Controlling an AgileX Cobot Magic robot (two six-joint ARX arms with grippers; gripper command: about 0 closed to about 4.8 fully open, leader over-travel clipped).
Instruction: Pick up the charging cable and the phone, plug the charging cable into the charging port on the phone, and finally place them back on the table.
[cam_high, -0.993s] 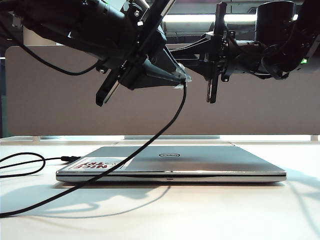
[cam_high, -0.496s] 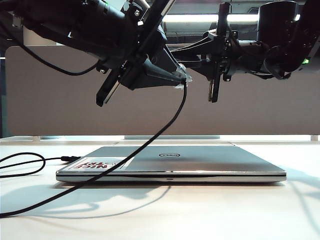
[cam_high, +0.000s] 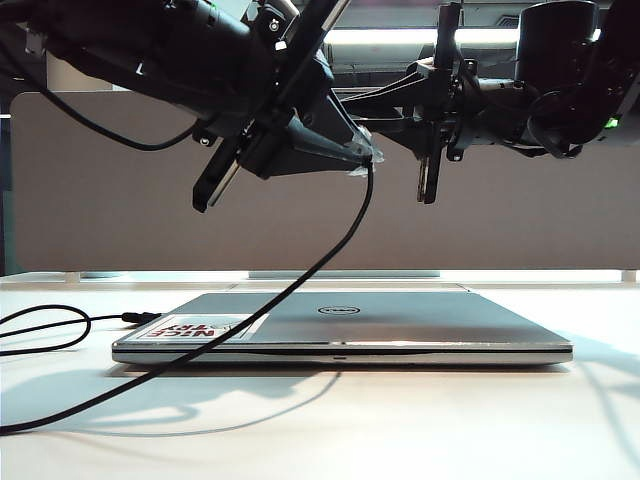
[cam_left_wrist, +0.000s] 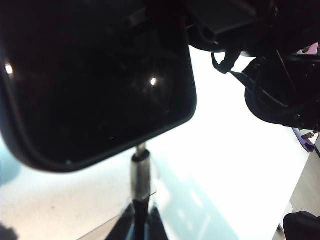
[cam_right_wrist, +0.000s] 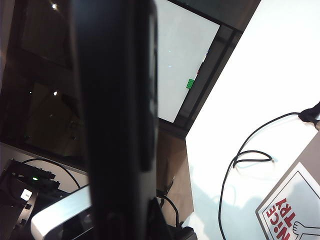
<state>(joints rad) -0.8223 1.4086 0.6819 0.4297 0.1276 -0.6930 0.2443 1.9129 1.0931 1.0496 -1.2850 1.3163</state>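
Right gripper (cam_high: 428, 150) clamps phone (cam_high: 429, 178); left gripper (cam_high: 368, 158) pinches charging cable (cam_high: 300, 285); sticker (cam_high: 195, 327) reads "NICE TRY".

Lab bench: white table (cam_high: 420, 430), partition panel (cam_high: 110, 190), laptop (cam_high: 400, 325).

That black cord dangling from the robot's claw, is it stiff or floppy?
Probably floppy: the charging cable sags in a loose curve from the left gripper to the table and coils there. Its metal plug looks rigid, so only that tip should hold its aim. It seems light, swinging easily if the arm moves.
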